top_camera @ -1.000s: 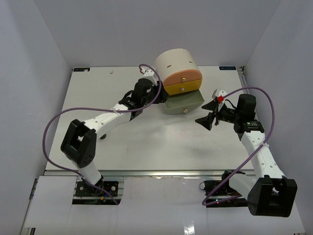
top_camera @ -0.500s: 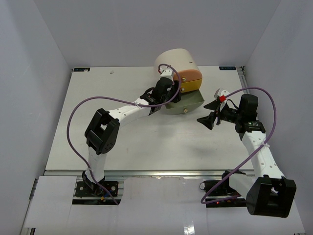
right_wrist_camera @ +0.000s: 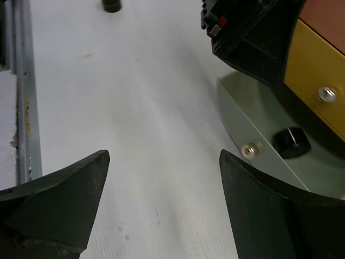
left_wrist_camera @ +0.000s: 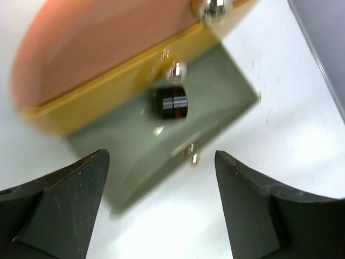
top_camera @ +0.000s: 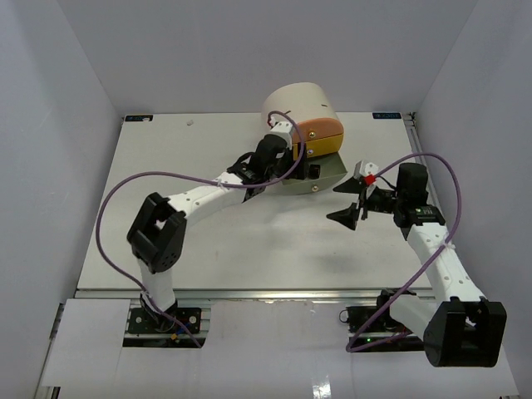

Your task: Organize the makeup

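Left wrist view: the left gripper (left_wrist_camera: 160,162) hangs wide open and empty over the grey drawer (left_wrist_camera: 221,81), with a small black jar (left_wrist_camera: 172,103) lying inside; the right gripper (right_wrist_camera: 164,159), spread and empty, sits nearby. A clumsy push could shift the box (top_camera: 299,104) or jam the jar

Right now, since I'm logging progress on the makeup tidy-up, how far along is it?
Done: one small black jar lies in the pulled-out grey drawer. In hand: nothing; the left gripper hangs open above that drawer, the right gripper open near it. Left: a small dark item, perhaps another jar, stands on the table; the drawer is not yet shut.
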{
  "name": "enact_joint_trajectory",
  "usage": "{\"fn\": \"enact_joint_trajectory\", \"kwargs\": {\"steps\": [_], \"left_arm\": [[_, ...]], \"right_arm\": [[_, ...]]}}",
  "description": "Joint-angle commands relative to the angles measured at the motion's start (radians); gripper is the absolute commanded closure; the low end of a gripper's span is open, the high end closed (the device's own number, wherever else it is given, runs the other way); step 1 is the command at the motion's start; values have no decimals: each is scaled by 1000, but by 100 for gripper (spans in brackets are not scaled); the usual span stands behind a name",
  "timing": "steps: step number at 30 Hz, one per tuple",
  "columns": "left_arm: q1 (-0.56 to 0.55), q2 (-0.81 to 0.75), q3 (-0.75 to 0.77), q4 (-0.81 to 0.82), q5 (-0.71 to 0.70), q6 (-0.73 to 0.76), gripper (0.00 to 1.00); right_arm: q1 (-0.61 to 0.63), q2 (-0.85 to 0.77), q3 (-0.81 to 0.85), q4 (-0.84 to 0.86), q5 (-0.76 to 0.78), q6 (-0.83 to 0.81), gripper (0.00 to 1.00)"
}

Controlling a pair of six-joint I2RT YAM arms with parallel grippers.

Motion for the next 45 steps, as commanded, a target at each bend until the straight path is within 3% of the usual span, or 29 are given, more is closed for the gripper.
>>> {"fn": "enact_joint_trajectory", "kwargs": {"steps": [1,4,9,12,17,21,28,35,39,45], "left_arm": [[17,-404,-181,-19,55,83,7],[102,-599,-348,-73,68,87,4],[259,-1014,-535,-168,24,120,2],[278,-1200,-580,-207,-70,157,2],[278,-1402,-650,-223,-196,174,2],[278,-1509,-683,-228,-258,208,2],[278,-1586,-724,-226,-275,221,2],[278,-1607,-747,-209,-266,234,2],[278,-1626,-754,-209,-269,227,2],[278,-1645,-758,-221,-273,213,2]], "right_arm": [[240,29,-6,-37,92,-133,9],[466,102,26,-24,314,-148,7],[782,369,204,-7,613,-151,8],[881,569,355,19,728,-45,7],[1017,930,767,11,815,167,3],[1084,1149,1040,-13,882,282,9],[1113,1453,1429,-23,918,435,10],[1130,1517,1479,82,989,495,9],[1142,1547,1499,116,1019,514,1],[1151,1575,1511,154,986,515,23]]}}
